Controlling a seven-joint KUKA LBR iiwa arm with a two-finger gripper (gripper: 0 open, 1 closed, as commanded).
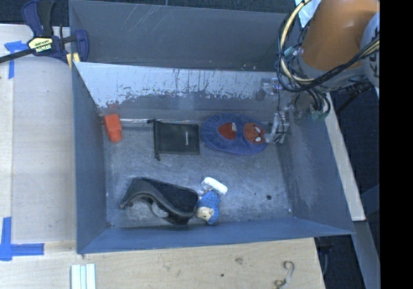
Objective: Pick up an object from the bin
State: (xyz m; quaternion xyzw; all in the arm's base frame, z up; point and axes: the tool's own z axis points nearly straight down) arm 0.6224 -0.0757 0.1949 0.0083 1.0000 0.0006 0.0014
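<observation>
Five things lie in the bin (193, 36): one orange block (113, 128), one black drawstring pouch, one blue pad (235, 145) bearing two red spots, one black curved piece (164, 199) and one blue-white toy (208, 204). The gripper (279, 131) sits at the pad's right end, near the back wall; whether it is open or closed I cannot tell.

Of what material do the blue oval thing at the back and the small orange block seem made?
Blue oval thing: probably soft fabric, matte, with rounded, slumped edges. Orange block: perhaps foam or plastic, matte, flat sides; I cannot tell which.
</observation>
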